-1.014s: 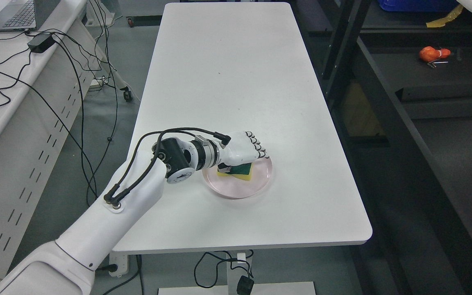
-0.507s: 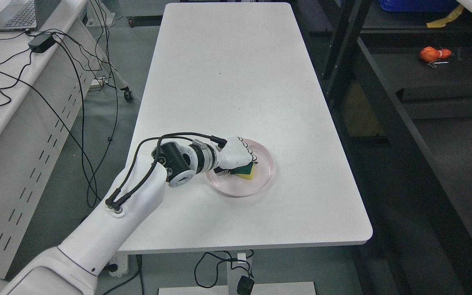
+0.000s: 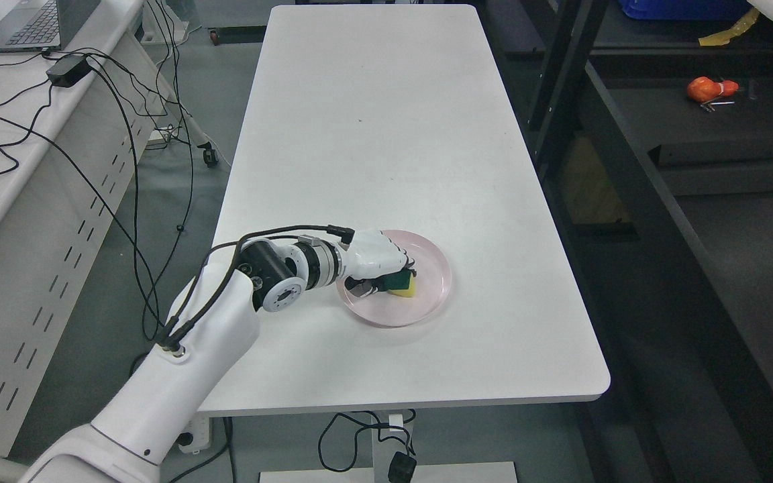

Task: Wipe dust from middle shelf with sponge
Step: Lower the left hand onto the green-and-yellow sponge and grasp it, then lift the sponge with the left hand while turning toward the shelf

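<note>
On the near end of the white table (image 3: 373, 121), in the head view, my left hand (image 3: 374, 261) sits over the left part of a pink plate (image 3: 430, 285). My fingers (image 3: 400, 258) are curled down over the sponge (image 3: 402, 284), clenched around it, so that only its right end shows past my fingertips: green scouring layer on top, yellow foam underneath. The sponge lies inside the plate, under and just right of my knuckles, low against the plate; whether it touches I cannot tell. My forearm comes in from the lower left, black cables looping along the wrist. To the right, apart from the table, stands a dark shelf rack (image 3: 628, 174) with an orange object (image 3: 710, 88) on one level.
</note>
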Motion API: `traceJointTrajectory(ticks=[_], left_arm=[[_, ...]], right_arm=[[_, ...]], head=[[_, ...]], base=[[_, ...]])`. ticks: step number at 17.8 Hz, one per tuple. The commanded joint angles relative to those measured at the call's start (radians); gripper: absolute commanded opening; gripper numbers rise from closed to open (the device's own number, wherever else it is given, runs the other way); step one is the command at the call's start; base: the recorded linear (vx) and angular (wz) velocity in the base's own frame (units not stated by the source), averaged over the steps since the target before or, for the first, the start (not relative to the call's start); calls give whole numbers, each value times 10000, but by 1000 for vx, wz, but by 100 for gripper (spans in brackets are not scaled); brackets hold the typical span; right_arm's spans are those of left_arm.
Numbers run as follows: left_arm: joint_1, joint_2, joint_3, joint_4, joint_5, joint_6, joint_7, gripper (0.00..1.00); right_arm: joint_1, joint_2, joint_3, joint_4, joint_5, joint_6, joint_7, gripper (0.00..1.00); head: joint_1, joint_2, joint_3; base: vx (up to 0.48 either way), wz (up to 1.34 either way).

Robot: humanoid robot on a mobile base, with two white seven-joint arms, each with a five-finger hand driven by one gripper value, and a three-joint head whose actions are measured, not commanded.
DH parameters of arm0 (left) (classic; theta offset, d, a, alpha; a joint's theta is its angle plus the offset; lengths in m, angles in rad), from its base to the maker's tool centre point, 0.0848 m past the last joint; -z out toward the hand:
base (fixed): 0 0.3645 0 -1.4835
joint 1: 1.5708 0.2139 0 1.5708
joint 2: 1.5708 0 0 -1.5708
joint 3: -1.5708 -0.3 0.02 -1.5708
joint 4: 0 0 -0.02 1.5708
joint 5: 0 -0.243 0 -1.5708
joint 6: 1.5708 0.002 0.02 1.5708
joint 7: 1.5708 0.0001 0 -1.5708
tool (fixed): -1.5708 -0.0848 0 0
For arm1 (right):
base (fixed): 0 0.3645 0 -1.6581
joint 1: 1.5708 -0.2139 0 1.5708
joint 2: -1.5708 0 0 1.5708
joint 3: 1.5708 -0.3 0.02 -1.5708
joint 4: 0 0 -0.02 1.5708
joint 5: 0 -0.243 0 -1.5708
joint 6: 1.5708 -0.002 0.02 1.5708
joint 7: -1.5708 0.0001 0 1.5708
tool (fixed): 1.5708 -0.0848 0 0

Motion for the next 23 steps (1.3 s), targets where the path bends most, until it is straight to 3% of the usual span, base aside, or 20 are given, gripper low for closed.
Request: traceJointTrajectory(ticks=[1, 6, 11, 14, 17, 20, 23], left_arm=[[781, 73, 2059, 53, 1540, -378, -130, 28], [767, 119, 2827, 451, 2889, -1129, -130, 1], [660, -187, 4360, 361, 3733, -1161, -115, 0], [506, -1135, 5602, 147, 5479, -1146, 39, 0], [583, -1194, 7060, -268, 7135, -1192, 130, 0], [766, -1194, 7140, -360, 9601, -1162, 2131, 0], [1393, -1194, 7125, -1048, 10866, -689, 4402, 0]], right_arm=[[0, -175, -2, -174, 0, 6, -3, 100], [0, -175, 14, -174, 0, 6, -3, 100], [0, -175, -2, -174, 0, 6, -3, 100], [0, -175, -2, -174, 0, 6, -3, 100], [0, -175, 14, -174, 0, 6, -3, 100], [0, -175, 14, -174, 0, 6, -3, 100], [0, -175, 14, -174, 0, 6, -3, 100]], head=[[0, 0, 0], [0, 0, 0], [0, 0, 0], [0, 0, 0], [0, 0, 0], [0, 0, 0], [0, 0, 0]], base=[[0, 0], [0, 0], [0, 0], [0, 0], [0, 0], [0, 0], [0, 0]])
